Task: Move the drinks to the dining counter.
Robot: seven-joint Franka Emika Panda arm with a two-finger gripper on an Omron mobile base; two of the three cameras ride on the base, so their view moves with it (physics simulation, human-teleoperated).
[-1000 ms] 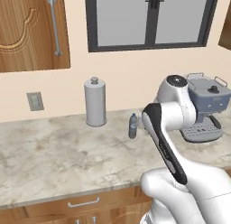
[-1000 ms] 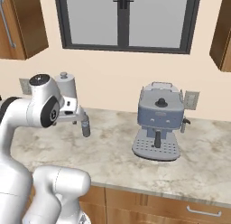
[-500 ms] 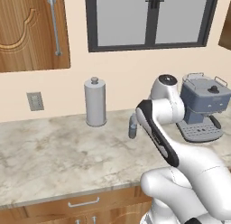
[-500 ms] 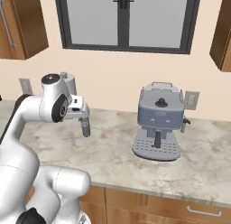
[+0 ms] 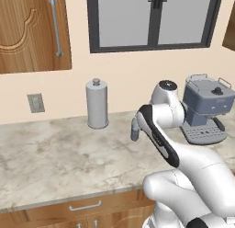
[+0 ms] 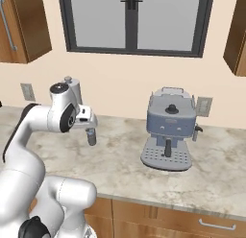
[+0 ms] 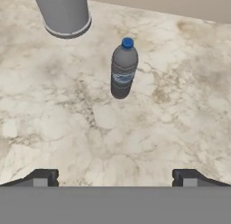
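Observation:
One of the drinks, a clear grey-blue water bottle point(image 7: 123, 69) with a blue cap, stands upright on the marble counter under the window. In the base views the same water bottle point(image 5: 134, 131) point(image 6: 91, 136) sits just below my hand. My gripper point(image 7: 115, 177) hovers above and short of it, open, with its fingertips point(image 7: 43, 177) wide apart and nothing between them. From the right base view the gripper point(image 6: 90, 124) hangs right over the bottle's cap. The dining counter is out of view.
A tall grey canister point(image 5: 97, 104) point(image 7: 64, 13) with a knob stands at the wall, left of the bottle. A grey-blue coffee machine point(image 5: 204, 112) point(image 6: 167, 130) sits to the right. The marble counter point(image 5: 55, 162) stretches left, with wooden cabinets point(image 5: 32, 29) above.
The arm has reached further forward, bringing the hand over the water bottle. The jaws have stayed open and the bottle has not moved.

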